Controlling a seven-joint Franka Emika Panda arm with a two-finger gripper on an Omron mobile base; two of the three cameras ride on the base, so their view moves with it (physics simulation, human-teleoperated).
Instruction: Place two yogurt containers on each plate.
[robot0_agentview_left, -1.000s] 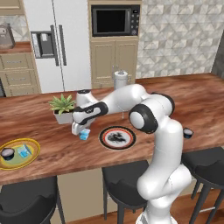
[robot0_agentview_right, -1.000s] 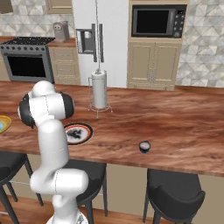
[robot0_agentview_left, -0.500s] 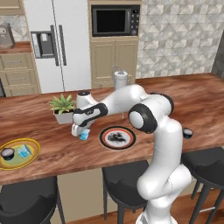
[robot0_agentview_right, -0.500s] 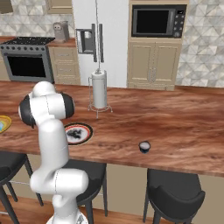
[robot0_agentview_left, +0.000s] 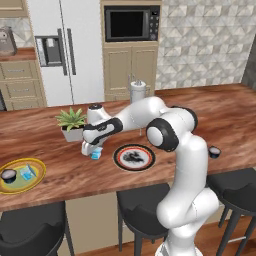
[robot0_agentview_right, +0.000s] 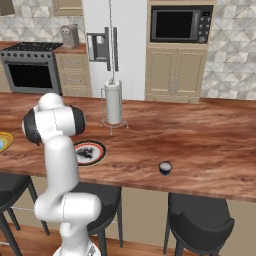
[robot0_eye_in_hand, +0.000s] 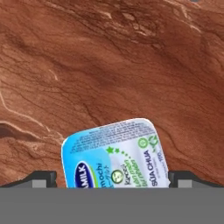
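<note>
my claw hangs wide open and empty, the light blue yogurt cup on the counter directly beneath, between my fingertips, slightly skewed.

You see a wooden table | potted plant on it | paper towel holder upright | black stools below | fridge, microwave behind.

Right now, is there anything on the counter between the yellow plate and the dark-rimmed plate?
Yes. In the left base view, a light blue yogurt container sits there on the counter, under the open gripper, between the yellow plate and the dark-rimmed plate.
</note>
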